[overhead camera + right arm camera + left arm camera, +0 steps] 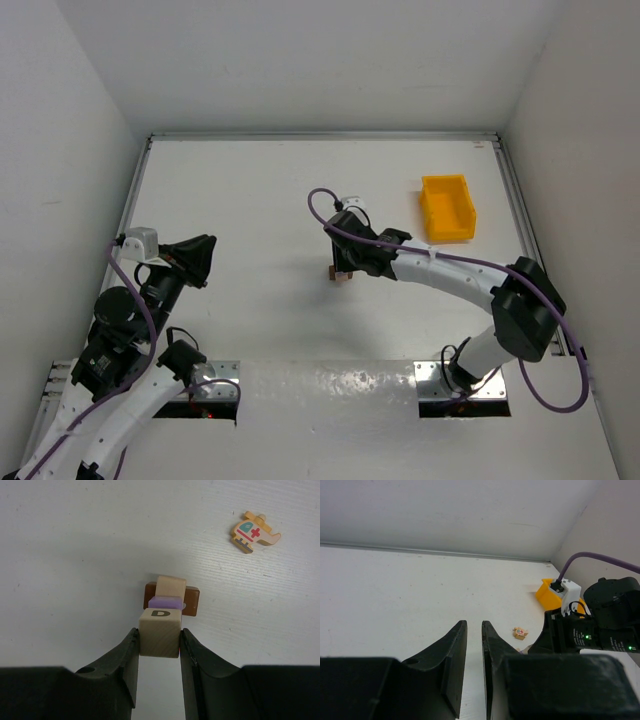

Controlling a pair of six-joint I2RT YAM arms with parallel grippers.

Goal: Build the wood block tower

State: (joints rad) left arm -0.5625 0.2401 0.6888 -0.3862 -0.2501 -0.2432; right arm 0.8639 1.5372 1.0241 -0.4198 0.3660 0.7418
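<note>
Right gripper point(159, 642) clamped pale wooden cube marked D point(159, 632), lower centre of frame, directly over small stack point(171, 596): purple block, tan block, dark brown base. Left gripper point(473, 652) nearly closed, empty, far left.

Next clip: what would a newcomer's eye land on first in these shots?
Probably the right claw at mid-table, clamped on a tan block marked D just above a small stack of blocks. Next, the painted helicopter piece lying alone beyond the stack, and the yellow bin at the far right. The left claw hangs nearly closed and empty at the left.
</note>
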